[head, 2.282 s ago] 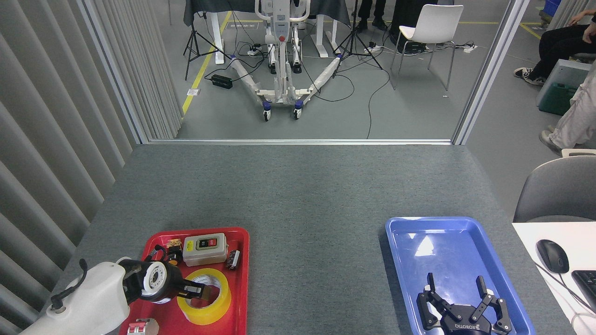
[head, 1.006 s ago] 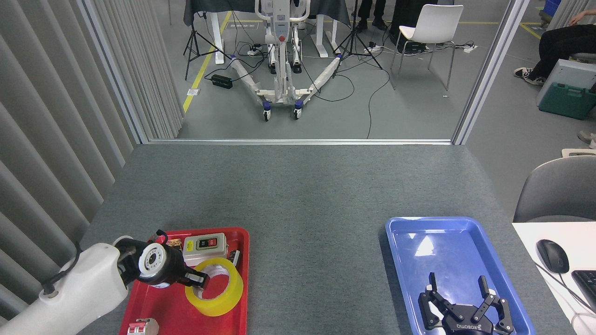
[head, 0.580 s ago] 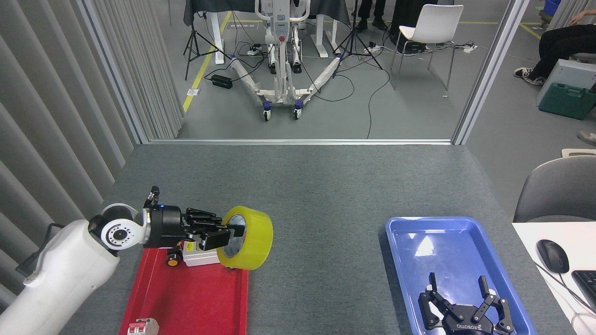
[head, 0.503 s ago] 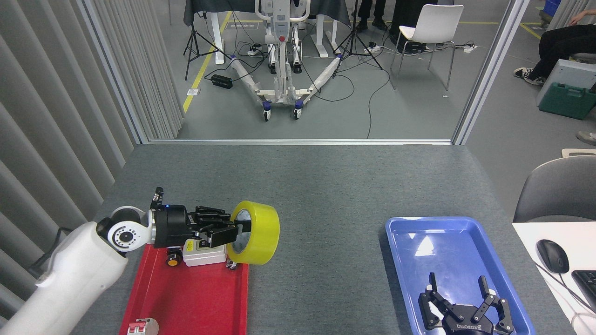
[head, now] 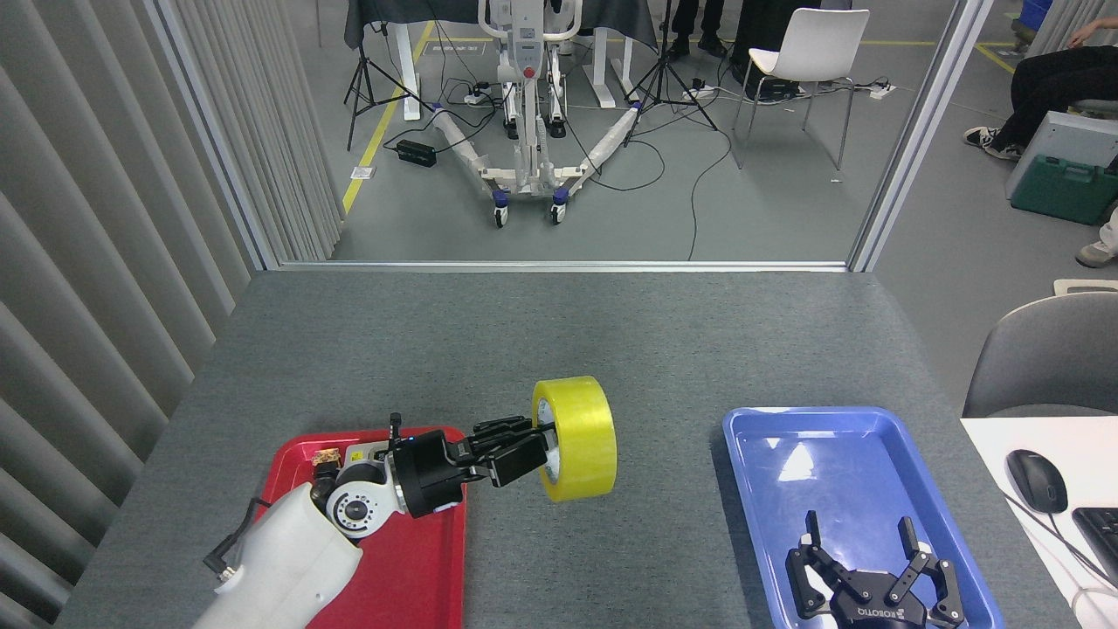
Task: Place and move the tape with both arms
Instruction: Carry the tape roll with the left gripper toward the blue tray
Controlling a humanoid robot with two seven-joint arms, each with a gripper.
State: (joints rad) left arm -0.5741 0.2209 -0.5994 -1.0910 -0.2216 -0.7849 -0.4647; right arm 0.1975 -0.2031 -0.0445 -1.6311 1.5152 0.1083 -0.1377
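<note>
Right now the left hand (head: 524, 450) is gripping the tape (head: 576, 450) by its rim, one side of the hand hooking into the core, so the roll is hanging on edge with its yellow band facing right. It is being held clear of the grey bench (head: 559, 349), between the red tray (head: 419, 559) and the blue tray (head: 873, 437), probably so the other arm can reach it. The right hand (head: 865, 546) is waiting over the blue tray with fingers spread wide, gripping nothing.
</note>
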